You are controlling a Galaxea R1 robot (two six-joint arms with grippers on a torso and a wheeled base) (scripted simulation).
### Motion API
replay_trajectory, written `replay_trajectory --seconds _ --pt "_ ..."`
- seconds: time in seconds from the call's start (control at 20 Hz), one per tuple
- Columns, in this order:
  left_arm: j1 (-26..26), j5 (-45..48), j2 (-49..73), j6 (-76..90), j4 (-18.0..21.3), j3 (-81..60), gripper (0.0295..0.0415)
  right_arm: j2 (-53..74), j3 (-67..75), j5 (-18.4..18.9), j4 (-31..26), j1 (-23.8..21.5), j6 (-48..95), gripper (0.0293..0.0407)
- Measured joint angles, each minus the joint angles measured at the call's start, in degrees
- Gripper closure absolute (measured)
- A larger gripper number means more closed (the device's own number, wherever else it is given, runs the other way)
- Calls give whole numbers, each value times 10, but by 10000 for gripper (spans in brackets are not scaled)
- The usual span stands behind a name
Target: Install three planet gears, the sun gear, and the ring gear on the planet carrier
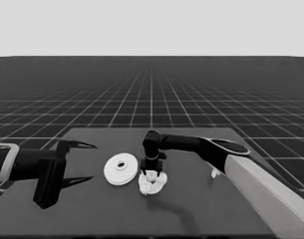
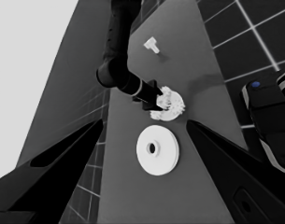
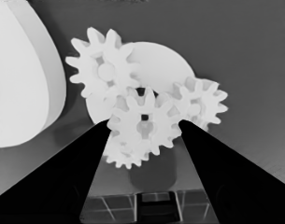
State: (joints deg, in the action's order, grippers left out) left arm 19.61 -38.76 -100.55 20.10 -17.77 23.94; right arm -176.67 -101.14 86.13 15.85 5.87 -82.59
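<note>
Reaching in from three o'clock in the head view, the right gripper [image 1: 152,172] is set down over the smaller round part [image 1: 152,183] with gears on it, mid-bench [image 1: 201,209]. The larger round part [image 1: 120,170] lies just beside it at nine o'clock. The left gripper [image 1: 80,162] waits open and empty over the left end.

In the left wrist view, a thin white piece [image 2: 152,45] is seen well apart.

In the right wrist view, the middle gear [image 3: 144,125] is gripped between the fingers [image 3: 76,177], among three outer gears [image 3: 102,70].
</note>
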Motion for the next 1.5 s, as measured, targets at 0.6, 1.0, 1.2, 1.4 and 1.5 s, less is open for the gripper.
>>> replay_trajectory --seconds 0.6,1.0,1.2,1.4,1.5 --pt "0 0 0 0 0 0 326 1 -1 0 0 3 -72 390" --pt "0 0 0 0 0 0 326 1 -1 0 0 3 -120 390" --pt "0 0 0 0 0 0 326 1 -1 0 0 4 -144 390" --pt "0 0 0 0 0 0 326 1 -1 0 0 4 -168 390" --pt "0 0 0 0 0 0 326 1 -1 0 0 4 -180 390"
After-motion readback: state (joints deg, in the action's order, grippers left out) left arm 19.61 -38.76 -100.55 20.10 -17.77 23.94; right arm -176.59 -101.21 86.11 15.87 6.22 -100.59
